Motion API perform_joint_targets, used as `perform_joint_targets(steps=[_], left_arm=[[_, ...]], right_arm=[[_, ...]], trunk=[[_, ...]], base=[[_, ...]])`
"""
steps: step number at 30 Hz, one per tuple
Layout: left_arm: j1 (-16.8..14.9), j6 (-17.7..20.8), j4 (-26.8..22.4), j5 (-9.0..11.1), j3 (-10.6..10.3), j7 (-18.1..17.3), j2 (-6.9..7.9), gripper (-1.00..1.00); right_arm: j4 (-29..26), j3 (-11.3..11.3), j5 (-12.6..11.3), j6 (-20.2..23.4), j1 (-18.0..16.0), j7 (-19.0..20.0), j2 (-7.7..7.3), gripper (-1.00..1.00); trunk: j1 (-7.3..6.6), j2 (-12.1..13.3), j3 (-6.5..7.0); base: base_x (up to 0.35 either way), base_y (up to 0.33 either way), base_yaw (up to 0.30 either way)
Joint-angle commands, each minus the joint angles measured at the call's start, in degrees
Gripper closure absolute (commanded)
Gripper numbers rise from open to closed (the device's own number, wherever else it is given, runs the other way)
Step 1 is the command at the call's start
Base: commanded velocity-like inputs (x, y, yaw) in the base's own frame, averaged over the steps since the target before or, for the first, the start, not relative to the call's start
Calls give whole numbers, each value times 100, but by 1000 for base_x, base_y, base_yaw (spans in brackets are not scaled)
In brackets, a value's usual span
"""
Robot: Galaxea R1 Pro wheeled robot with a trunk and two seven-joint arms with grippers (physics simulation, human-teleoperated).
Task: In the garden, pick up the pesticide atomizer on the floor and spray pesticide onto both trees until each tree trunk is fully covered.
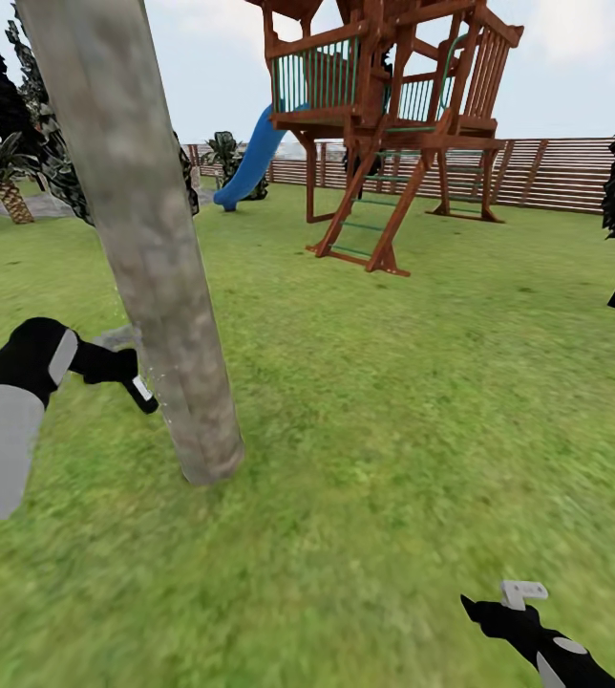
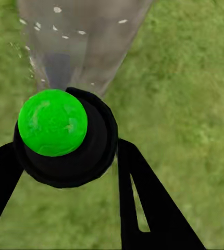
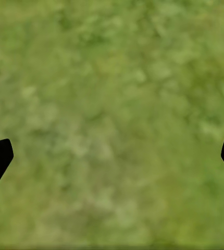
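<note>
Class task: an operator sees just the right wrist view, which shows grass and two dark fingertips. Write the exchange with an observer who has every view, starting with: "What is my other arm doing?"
Observer: In the head view, the left gripper is low beside a thick, leaning tree trunk.
Operator: Is it carrying anything?
Observer: Yes. The left wrist view shows the fingers either side of a dark spray bottle with a green spot, pointed at the trunk.
Operator: Any spray landed yet?
Observer: Pale specks dot the bark ahead of the bottle.
Operator: And where is my right gripper?
Observer: The right gripper is open over bare lawn, well away from the trunk.
</note>
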Motion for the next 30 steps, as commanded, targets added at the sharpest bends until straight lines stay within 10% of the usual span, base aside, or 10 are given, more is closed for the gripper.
perform_joint_targets(steps=[1, 5, 12, 20, 30], left_arm=[[-262, 18, 37, -24, -11, 20, -6, 100], [-262, 19, 71, -25, -44, 14, 2, 100], [1320, -282, 83, -22, -9, -516, -55, 100], [103, 106, 89, -16, -8, -578, -68, 100], [1022, 24, 234, -17, -649, -596, -114, 100]], right_arm=[[0, 0, 1, 0, 0, -1, 0, -100], [0, 0, 0, 0, 1, -2, 0, -100], [0, 0, 1, 0, 0, 3, 0, -100], [0, 0, 1, 0, 2, -2, 0, -100], [3, 0, 1, 0, 0, 0, 1, -100]], trunk=[[1, 1, -1], [1, 1, -1], [1, 1, -1], [1, 1, -1], [1, 1, -1]], base=[[0, 0, 0], [0, 0, 0], [0, 0, 0], [0, 0, 0], [0, 0, 0]])
